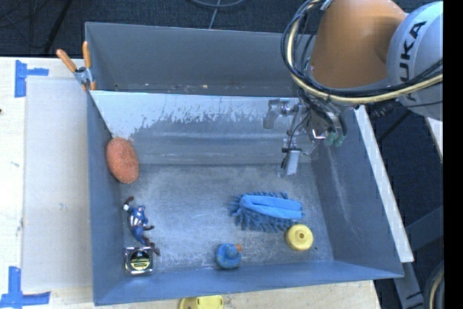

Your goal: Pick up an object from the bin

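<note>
1. The gripper (291,159) hangs right of centre in the frame, close to the far wall of the bin (181,69). Whether the claw is released or clenched cannot be told.
2. The nearest thing is a blue bristle brush (268,210) just below it, with a yellow ring (299,236) beside the brush.
3. Risk: dropping straight down would likely hit bare floor short of the brush, or scrape the wall.
4. Writing: "UKA" on the white arm link (416,40).
</note>
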